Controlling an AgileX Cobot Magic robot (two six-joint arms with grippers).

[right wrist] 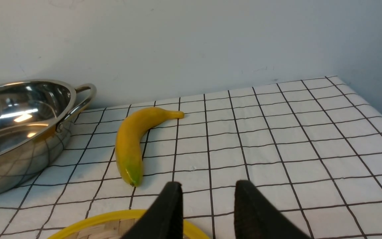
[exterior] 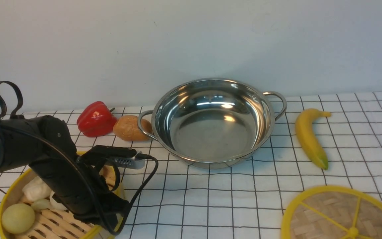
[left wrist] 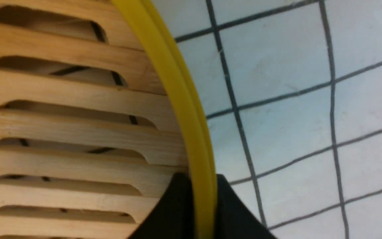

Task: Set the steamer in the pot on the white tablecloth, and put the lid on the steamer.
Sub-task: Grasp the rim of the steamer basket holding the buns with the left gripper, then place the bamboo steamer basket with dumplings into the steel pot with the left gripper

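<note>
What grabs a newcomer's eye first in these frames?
The shiny empty pot stands in the middle of the white tablecloth. At the near left, the left gripper is shut on the yellow rim of the steamer; the lid lies at the near right, a banana beyond it.

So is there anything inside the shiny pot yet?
No, the pot is bare and shiny inside, and the steamer sits outside it.

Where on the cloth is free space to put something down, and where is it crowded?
Free: the white tablecloth in front of the pot, between the steamer and the lid; also right of the banana. Crowded: left of the pot, where the red pepper and brown potato lie by its handle, and where the left gripper holds the steamer.
</note>
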